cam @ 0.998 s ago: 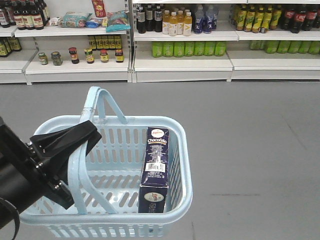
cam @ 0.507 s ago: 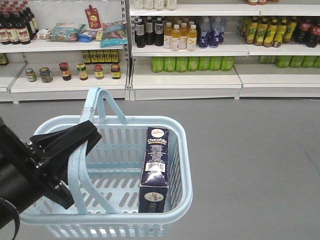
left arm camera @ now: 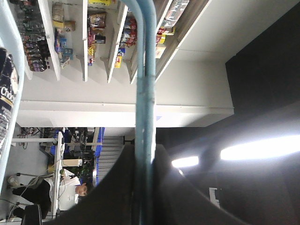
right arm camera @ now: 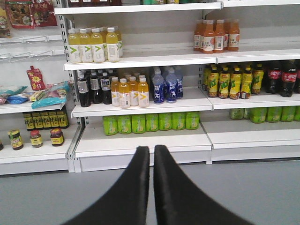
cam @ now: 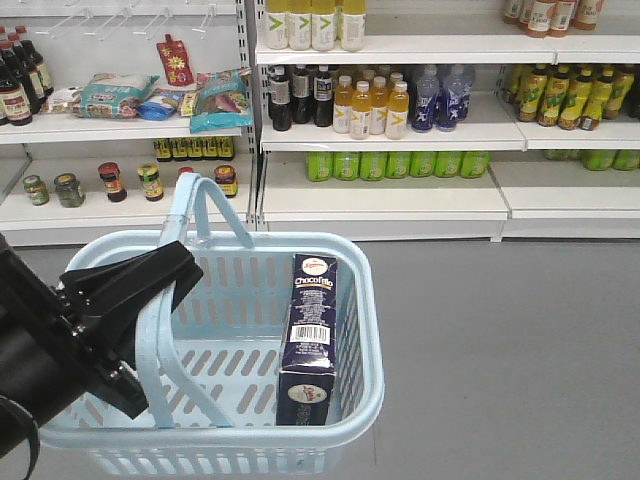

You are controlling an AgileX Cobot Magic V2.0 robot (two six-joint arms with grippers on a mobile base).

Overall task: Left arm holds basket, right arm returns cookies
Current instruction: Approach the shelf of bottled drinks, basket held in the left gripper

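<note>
Presently the left gripper (cam: 150,285) is clamped on a handle (cam: 152,350) of the light blue basket (cam: 372,300), its black wedge fingers closed over the hoop near the basket's left rim. The left wrist view confirms this: the blue handle (left arm camera: 145,93) runs straight down between the dark fingers of the left gripper (left arm camera: 143,157), with no gap to be seen on either side of it. The basket hangs level in front of the robot, above the grey floor (cam: 520,350). The cookie carton (cam: 310,330) is inside the basket, lying lengthwise front to back near the right-hand wall. Its barcode label faces up, and the round white logo shows on its near end. A sliver of the same carton (left arm camera: 4,93) appears at the left edge of the left wrist view. Nothing else can be seen in the basket. The right gripper (right arm camera: 151,151) appears only in its own wrist view. Its two black fingers are drawn together with a thin slit between them and hold nothing, and they point at the white shelves (right arm camera: 140,143). Those shelves carry green bottles (cam: 400,165), yellow and orange drinks, and small jars (cam: 110,182) on the left bay. The right gripper is well apart from the carton.
</note>
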